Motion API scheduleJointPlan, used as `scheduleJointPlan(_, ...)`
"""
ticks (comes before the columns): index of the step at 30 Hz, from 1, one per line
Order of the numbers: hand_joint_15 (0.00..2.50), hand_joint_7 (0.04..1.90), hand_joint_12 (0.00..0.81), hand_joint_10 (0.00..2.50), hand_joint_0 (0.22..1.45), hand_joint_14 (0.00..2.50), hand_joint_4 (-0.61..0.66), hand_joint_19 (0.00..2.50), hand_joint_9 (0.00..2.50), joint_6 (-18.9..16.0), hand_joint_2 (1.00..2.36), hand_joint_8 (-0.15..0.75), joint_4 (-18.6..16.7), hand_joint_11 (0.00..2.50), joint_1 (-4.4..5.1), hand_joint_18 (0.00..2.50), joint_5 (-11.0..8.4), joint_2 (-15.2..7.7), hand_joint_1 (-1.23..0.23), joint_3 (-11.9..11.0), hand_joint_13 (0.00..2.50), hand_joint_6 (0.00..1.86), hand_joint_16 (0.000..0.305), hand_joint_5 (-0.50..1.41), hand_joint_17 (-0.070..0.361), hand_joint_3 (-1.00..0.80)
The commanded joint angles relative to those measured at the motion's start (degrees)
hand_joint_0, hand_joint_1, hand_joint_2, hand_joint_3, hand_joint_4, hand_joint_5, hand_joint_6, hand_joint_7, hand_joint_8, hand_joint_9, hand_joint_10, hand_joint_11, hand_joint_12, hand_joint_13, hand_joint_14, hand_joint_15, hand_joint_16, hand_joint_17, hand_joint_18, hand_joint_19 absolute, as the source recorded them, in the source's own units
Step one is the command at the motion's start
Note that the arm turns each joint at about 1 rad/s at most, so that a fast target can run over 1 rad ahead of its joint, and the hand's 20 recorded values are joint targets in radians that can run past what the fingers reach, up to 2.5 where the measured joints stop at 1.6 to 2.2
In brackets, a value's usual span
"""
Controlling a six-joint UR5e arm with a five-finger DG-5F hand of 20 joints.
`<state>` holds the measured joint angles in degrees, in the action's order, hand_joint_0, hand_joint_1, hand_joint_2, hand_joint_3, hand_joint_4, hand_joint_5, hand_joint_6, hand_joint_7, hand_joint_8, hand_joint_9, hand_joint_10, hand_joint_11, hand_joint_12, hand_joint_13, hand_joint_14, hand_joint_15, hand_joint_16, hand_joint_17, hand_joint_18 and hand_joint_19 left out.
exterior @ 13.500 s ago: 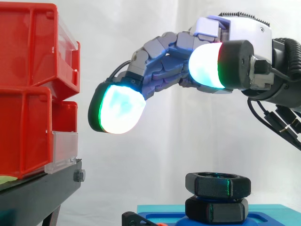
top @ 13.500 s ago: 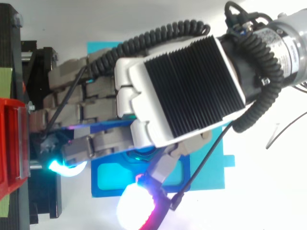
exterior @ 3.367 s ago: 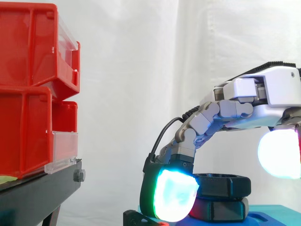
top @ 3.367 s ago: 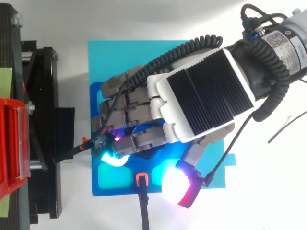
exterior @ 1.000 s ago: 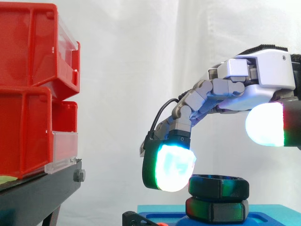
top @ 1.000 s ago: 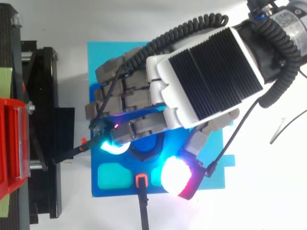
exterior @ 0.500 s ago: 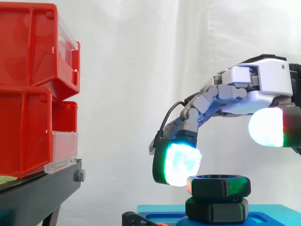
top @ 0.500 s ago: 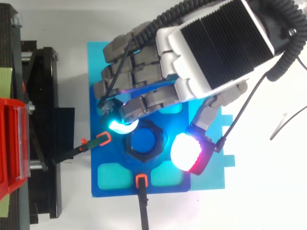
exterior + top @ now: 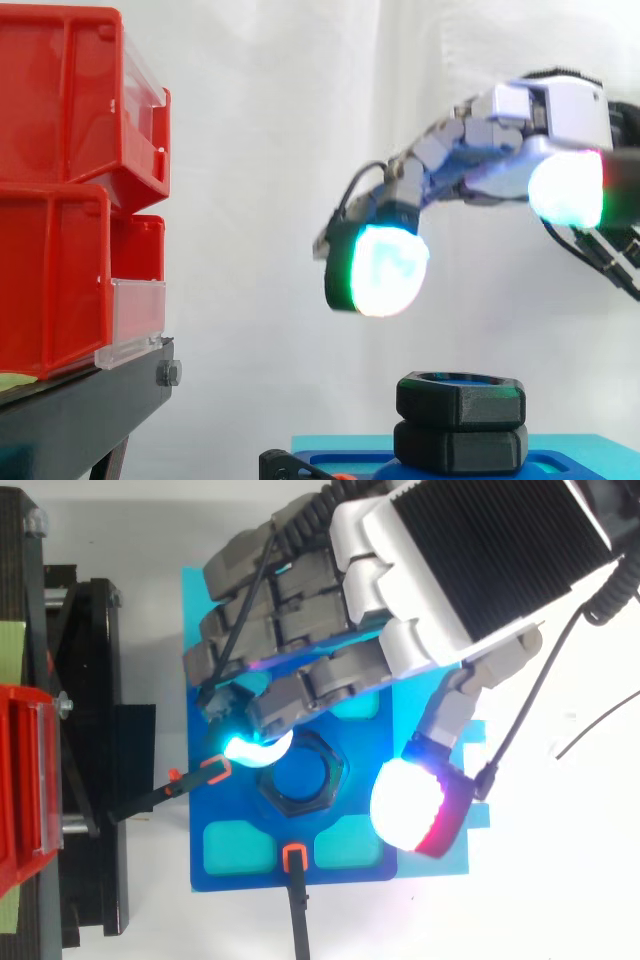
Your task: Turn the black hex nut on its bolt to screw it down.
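The black hex nut (image 9: 460,393) sits on its bolt above a second black hex piece (image 9: 460,446), both on the blue fixture (image 9: 235,850). From above the nut (image 9: 303,775) is a black ring with blue showing through its hole. My hand (image 9: 545,110) hangs well above the nut, clear of it, with its fingers loosely bent and nothing between them. One glowing cyan-green fingertip (image 9: 383,268) is up and left of the nut; the white-red thumb pad (image 9: 412,804) lies to its right.
Red bins (image 9: 60,190) on a black stand (image 9: 80,410) fill the left side. Two orange-tipped black clamps (image 9: 210,771) reach onto the blue fixture from the left and the front. A cyan mat (image 9: 455,855) lies under the fixture.
The hand had its fingers down around the nut a few seconds ago. It has since let go and risen, and now hangs clear above the nut.
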<state>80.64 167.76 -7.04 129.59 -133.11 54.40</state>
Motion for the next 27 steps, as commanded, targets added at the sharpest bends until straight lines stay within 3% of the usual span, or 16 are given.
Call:
scheduleJointPlan(1,0.27,0.57,0.365,0.01,0.51,0.01,0.32,0.34,0.5,-0.3,1.0,0.31,1.0,0.34,0.8,0.57,-1.18,0.0,-0.33,-1.4,0.67,0.85,0.048,-0.21,0.108,-0.5)
scheduleJointPlan(5,0.27,0.57,0.366,0.01,0.51,0.01,0.32,0.34,0.5,-0.2,1.0,0.308,0.9,0.34,2.12,0.56,-4.26,0.0,-0.33,-1.3,0.67,0.85,0.048,-0.21,0.108,-0.5)
scheduleJointPlan(6,0.27,0.57,0.366,0.01,0.51,0.01,0.32,0.34,0.5,0.0,1.0,0.309,0.9,0.35,3.0,0.56,-5.58,0.0,-0.33,-1.1,0.67,0.85,0.048,-0.21,0.108,-0.5)
scheduleJointPlan(7,0.27,0.58,0.365,0.01,0.51,0.01,0.32,0.34,0.5,0.0,1.0,0.309,0.9,0.35,4.75,0.56,-6.63,0.0,-0.33,-0.6,0.67,0.85,0.048,-0.21,0.108,-0.5)
scheduleJointPlan(9,0.27,0.57,0.365,0.01,0.51,0.01,0.32,0.34,0.5,0.1,1.0,0.308,1.2,0.35,5.63,0.57,-7.77,0.0,-0.33,-0.6,0.67,0.85,0.048,-0.21,0.109,-0.5)
scheduleJointPlan(18,0.27,0.57,0.367,0.01,0.51,0.01,0.32,0.34,0.5,0.1,1.0,0.311,2.4,0.34,7.48,0.57,-10.5,0.0,-0.34,0.1,0.67,0.85,0.048,-0.21,0.109,-0.5)
scheduleJointPlan(22,0.27,0.57,0.367,0.01,0.51,0.01,0.32,0.34,0.51,0.1,1.0,0.31,2.1,0.34,7.74,0.57,-11.2,0.0,-0.34,0.4,0.68,0.85,0.048,-0.21,0.109,-0.5)
scheduleJointPlan(26,0.27,0.58,0.369,0.01,0.51,0.01,0.32,0.34,0.51,0.0,1.0,0.315,1.1,0.35,8.01,0.57,-11.55,0.0,-0.34,1.8,0.68,0.85,0.048,-0.21,0.109,-0.5)
scheduleJointPlan(27,0.27,0.57,0.368,0.01,0.51,0.01,0.32,0.34,0.51,0.0,1.0,0.315,-1.7,0.35,8.01,0.57,-11.46,0.0,-0.34,3.9,0.68,0.85,0.048,-0.21,0.109,-0.5)
